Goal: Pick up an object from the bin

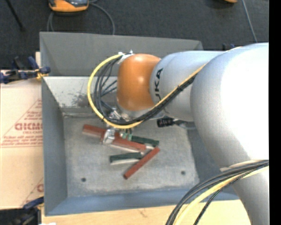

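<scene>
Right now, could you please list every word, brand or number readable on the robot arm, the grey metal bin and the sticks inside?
"KUKA": black letters on the white robot arm, beside its orange cover.
Grey metal bin, flat red and green sticks: no text visible.

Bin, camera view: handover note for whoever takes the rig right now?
Gripper: low in the bin, under the orange wrist cover, at the right end of the upper-left red-brown stick. No hold can be confirmed from this view.
Things: a small heap of sticks mid-bin. Nearest are that red-brown stick, a second red stick just below the gripper, and a dark green stick to its right. Another green stick and a long red stick lie nearer the front.
Done: arm is down at the heap; all sticks lie on the floor.
Left: grasp one stick, lift it clear.
</scene>
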Robot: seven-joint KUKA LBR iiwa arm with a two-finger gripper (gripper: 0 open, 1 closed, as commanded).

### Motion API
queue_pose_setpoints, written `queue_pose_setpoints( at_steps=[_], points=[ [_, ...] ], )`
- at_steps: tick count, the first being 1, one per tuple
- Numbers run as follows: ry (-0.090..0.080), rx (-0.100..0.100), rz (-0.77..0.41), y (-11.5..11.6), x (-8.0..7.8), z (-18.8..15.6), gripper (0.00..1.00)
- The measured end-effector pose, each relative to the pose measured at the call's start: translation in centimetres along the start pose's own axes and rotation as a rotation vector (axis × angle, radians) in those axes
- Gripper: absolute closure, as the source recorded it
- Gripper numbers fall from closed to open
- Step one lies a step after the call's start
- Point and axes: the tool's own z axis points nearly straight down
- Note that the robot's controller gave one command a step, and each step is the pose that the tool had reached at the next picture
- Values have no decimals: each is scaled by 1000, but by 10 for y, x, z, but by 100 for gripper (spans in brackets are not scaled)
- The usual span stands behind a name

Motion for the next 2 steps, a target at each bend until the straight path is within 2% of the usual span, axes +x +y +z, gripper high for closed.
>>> queue_pose_setpoints(
  at_steps=[1,2],
  points=[
    [5,2,0,-1,1,-4,100],
    [15,6,1,-2,3,-22,100]
  ],
)
